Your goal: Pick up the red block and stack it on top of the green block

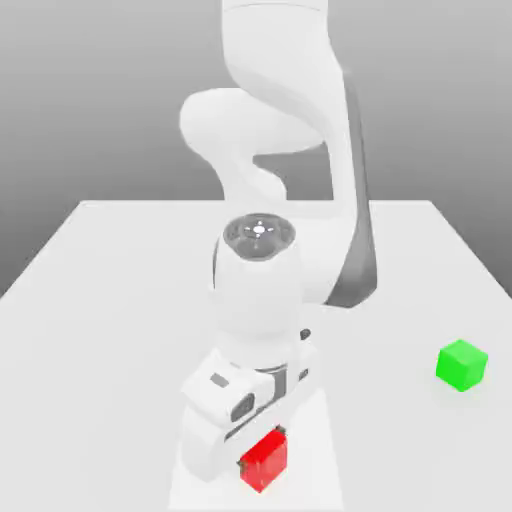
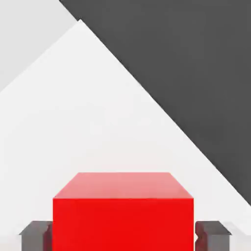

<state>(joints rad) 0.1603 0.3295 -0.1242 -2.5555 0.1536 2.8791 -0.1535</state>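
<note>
Red block (image 2: 123, 224) between tool (image 2: 123, 236) fingers, unlettered.

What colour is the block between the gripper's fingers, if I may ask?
The block is red, seen best in the hand view.

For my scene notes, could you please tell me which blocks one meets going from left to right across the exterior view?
The red block, between the gripper's fingertips → the green block, on the table near the exterior view's right edge.
</note>
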